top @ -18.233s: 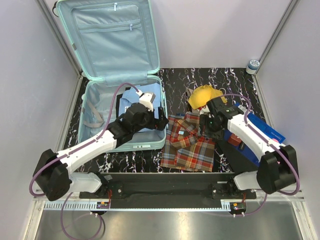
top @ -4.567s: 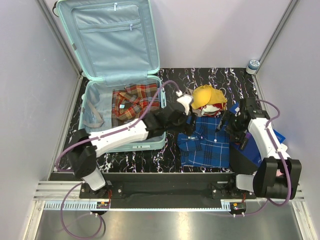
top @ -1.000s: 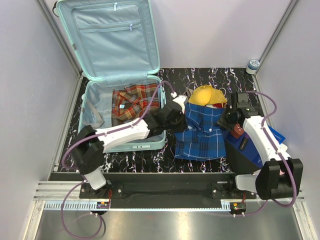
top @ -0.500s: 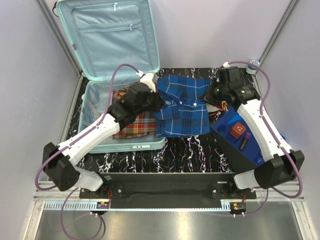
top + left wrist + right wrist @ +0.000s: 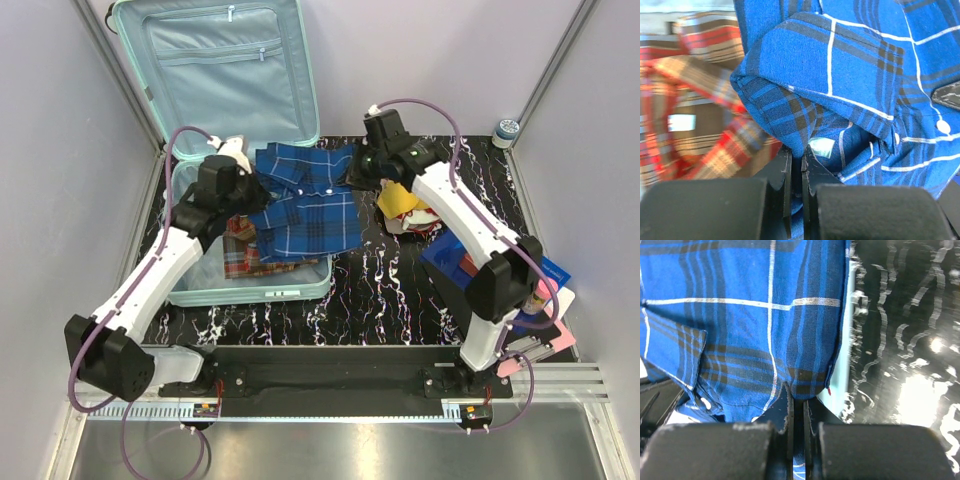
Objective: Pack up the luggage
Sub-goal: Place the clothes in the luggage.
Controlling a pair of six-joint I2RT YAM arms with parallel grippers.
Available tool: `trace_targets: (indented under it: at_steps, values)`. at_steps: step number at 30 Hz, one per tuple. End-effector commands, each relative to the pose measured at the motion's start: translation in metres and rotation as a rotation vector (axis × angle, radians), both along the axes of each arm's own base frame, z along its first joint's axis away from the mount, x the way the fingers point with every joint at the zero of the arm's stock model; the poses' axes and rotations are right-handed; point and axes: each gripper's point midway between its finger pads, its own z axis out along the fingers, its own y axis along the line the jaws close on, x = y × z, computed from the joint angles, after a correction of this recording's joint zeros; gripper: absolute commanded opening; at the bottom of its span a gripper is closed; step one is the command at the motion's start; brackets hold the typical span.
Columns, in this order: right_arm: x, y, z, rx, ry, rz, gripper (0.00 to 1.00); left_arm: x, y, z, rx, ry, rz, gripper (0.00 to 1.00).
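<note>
The mint-green luggage [image 5: 185, 292] lies open at the left, its lid leaning on the back wall. A red plaid shirt [image 5: 236, 250] [image 5: 695, 100] lies inside it. A blue plaid shirt [image 5: 305, 200] [image 5: 840, 65] [image 5: 740, 315] hangs spread over the luggage's right half. My left gripper [image 5: 243, 158] [image 5: 796, 160] is shut on the middle of the blue shirt's left edge. My right gripper [image 5: 352, 172] [image 5: 798, 400] is shut on the middle of its right edge, above the luggage's right rim [image 5: 845, 370].
A yellow cap [image 5: 398, 200] on a red-and-white garment lies right of the luggage on the black marbled table [image 5: 390, 290]. A flat blue box [image 5: 470, 268] with small items sits at the right. A small jar [image 5: 507, 131] stands in the back right corner.
Both grippers have carried the blue plaid shirt leftward from the table's middle to over the luggage. The yellow cap and red-and-white garment are uncovered again.
</note>
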Motion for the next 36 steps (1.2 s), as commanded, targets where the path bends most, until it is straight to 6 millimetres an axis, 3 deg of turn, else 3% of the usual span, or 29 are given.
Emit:
trace_targets:
  at_steps: [1, 4, 7, 13, 21, 27, 36]
  values:
    - [0.007, 0.025, 0.009, 0.014, -0.025, 0.056, 0.00, 0.012, 0.047, 0.008, 0.035, -0.046, 0.097, 0.00]
    - [0.012, 0.036, 0.001, 0.012, -0.013, 0.069, 0.00, 0.020, 0.078, 0.001, 0.050, -0.031, 0.174, 0.00]
    - [0.015, 0.046, -0.010, 0.011, 0.009, 0.089, 0.00, 0.026, 0.097, -0.002, 0.057, -0.020, 0.223, 0.00]
    - [0.018, 0.060, -0.030, -0.011, 0.038, 0.122, 0.00, 0.039, 0.117, -0.016, 0.042, 0.022, 0.256, 0.00]
    - [0.019, 0.064, -0.060, -0.048, 0.087, 0.138, 0.00, 0.046, 0.125, -0.048, 0.045, 0.100, 0.309, 0.00]
    - [0.020, 0.063, -0.077, -0.077, 0.111, 0.145, 0.00, 0.044, 0.141, -0.052, 0.073, 0.098, 0.396, 0.00]
    - [0.013, 0.067, -0.085, -0.087, 0.131, 0.166, 0.00, 0.046, 0.146, -0.067, 0.074, 0.138, 0.425, 0.00]
